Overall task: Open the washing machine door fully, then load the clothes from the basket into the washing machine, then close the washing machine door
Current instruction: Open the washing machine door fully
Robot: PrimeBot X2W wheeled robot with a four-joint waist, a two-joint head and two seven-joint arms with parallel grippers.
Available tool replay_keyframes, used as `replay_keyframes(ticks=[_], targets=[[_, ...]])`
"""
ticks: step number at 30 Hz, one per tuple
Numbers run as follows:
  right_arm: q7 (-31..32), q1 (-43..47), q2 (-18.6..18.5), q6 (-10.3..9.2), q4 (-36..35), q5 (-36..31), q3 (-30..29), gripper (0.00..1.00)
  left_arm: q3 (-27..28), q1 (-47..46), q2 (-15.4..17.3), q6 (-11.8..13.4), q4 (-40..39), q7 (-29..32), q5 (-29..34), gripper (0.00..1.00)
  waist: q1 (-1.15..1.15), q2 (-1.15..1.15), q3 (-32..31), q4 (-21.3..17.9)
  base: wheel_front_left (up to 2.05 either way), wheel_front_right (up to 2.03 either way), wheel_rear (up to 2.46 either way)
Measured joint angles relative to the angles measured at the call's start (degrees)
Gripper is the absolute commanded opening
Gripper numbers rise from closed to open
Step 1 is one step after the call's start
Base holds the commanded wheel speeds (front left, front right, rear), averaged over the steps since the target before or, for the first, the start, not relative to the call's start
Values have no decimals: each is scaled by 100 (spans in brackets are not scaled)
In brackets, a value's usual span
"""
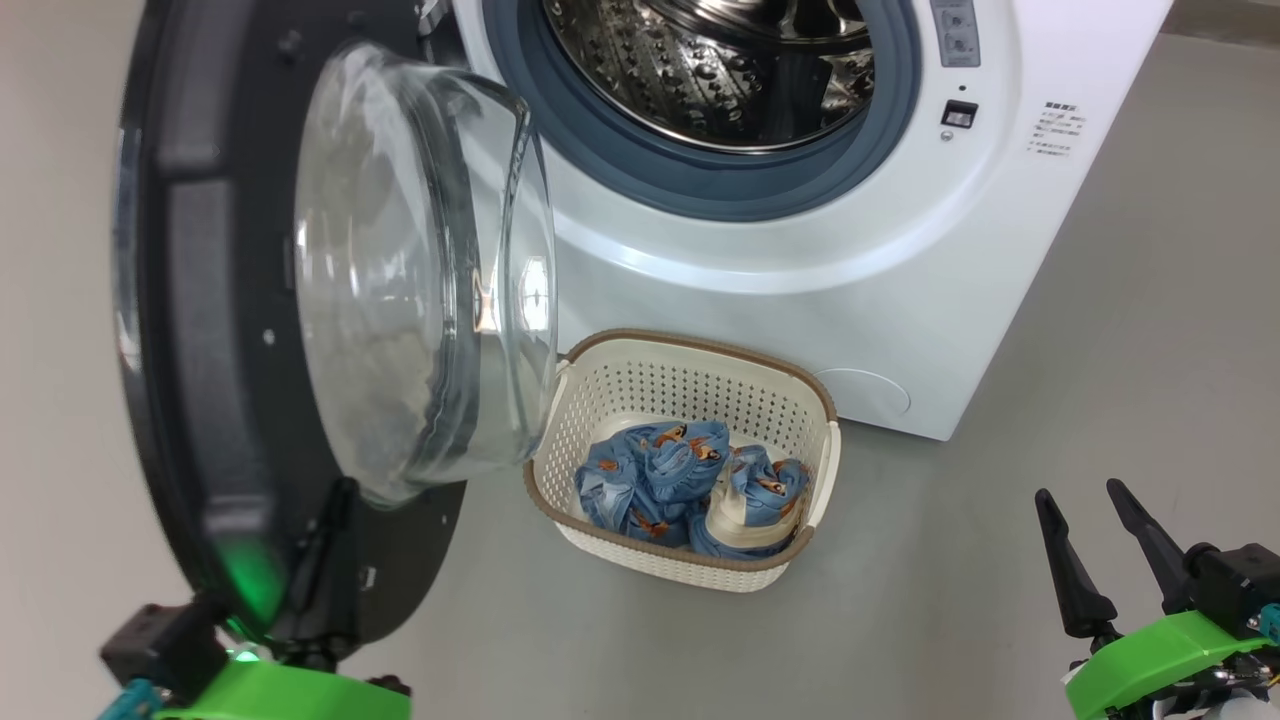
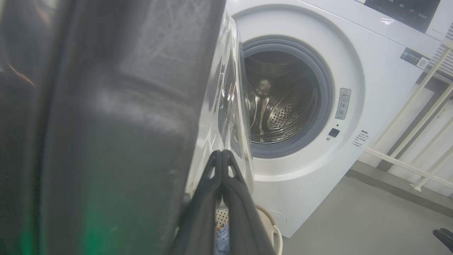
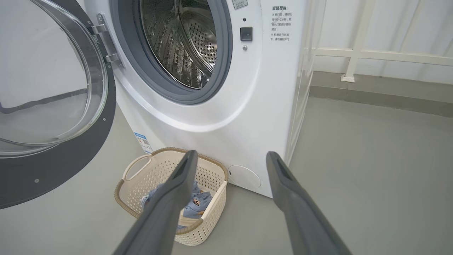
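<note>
Left pincer (image 2: 222, 153) closed beside door (image 1: 200, 300) | right pincer (image 1: 1080, 495) spread wide | basket (image 1: 700, 345) on grey floor (image 1: 1100, 400)

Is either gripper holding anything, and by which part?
Nothing is held. The left gripper is shut empty beside the inner face of the washing machine door; the right gripper hangs open.
</note>
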Motion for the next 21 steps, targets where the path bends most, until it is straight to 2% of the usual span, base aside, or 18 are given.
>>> replay_keyframes(ticks=[10,21], targets=[[0,-43,-5,0,-20,-24,27,100,595,-163,223,45,278,-10,10,0,0,0,155,88,0,0,0],[0,-137,-49,0,-20,-24,74,100,1323,-537,261,-18,691,-11,250,0,0,0,368,79,0,0,0]])
